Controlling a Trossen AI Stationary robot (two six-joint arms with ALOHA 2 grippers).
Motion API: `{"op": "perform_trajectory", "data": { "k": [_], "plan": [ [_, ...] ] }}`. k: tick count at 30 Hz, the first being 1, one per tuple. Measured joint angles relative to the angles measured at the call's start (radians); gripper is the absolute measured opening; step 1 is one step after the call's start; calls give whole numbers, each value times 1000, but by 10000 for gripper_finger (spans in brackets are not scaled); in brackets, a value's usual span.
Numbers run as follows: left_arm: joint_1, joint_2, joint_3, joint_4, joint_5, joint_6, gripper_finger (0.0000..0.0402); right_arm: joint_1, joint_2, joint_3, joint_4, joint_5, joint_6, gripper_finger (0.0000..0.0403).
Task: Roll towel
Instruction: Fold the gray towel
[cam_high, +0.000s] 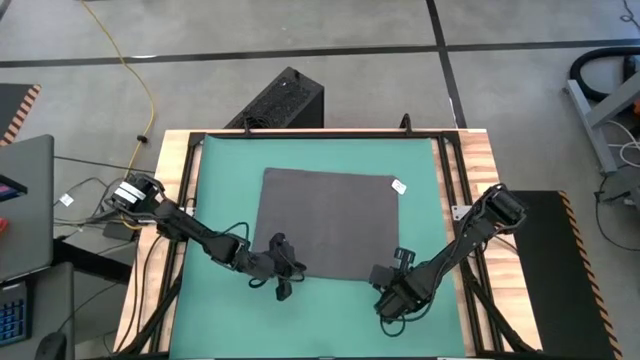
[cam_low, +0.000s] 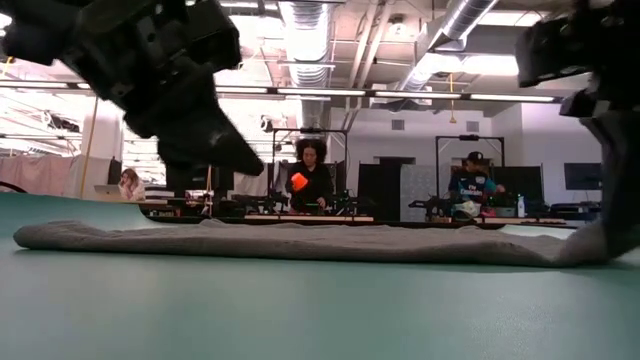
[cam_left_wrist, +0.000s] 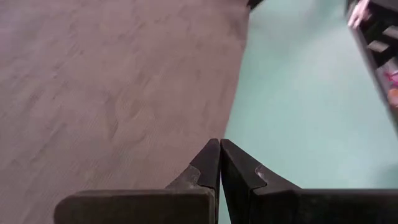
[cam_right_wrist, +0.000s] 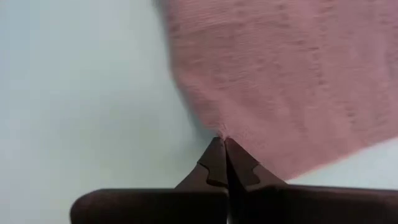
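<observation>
Towel (cam_high: 330, 222), dark grey and spread flat, is what you have lying in the middle of the green mat (cam_high: 222, 180), and the mat covers most of the wooden table (cam_high: 480, 150). You can see the cloth as a near-square, with its small white tag (cam_high: 399, 186) at the far right corner. From the low view the towel (cam_low: 300, 242) reads as a thin, flat strip across the mat, lifting slightly at its right end where it meets the right arm.

Your two arms reach in from the left and right sides of the table toward the towel's near edge. Your left gripper (cam_high: 283, 266) hovers over the near edge of the towel, in from the left corner; in its wrist view the fingers (cam_left_wrist: 239, 171) are pressed together, tips over the cloth's edge where it meets the mat, and you cannot tell whether any fabric is pinched between them. Your right gripper (cam_high: 385, 290) sits at the near right corner; in its wrist view its fingers (cam_right_wrist: 239, 165) are likewise closed tight, tips right at the towel's corner, and the low view suggests the cloth is drawn up there.

Beyond the table, you can see people at workbenches across the room.
</observation>
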Motion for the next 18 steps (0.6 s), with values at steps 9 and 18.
{"op": "perform_trajectory", "data": {
  "k": [9,18],
  "plan": [
    [-16,140,-1,176,15,-1,0,-18,0,36,-31,20,-27,3],
    [-6,163,-1,239,-11,38,0,-36,-2,107,-81,56,-79,3]
  ]
}}
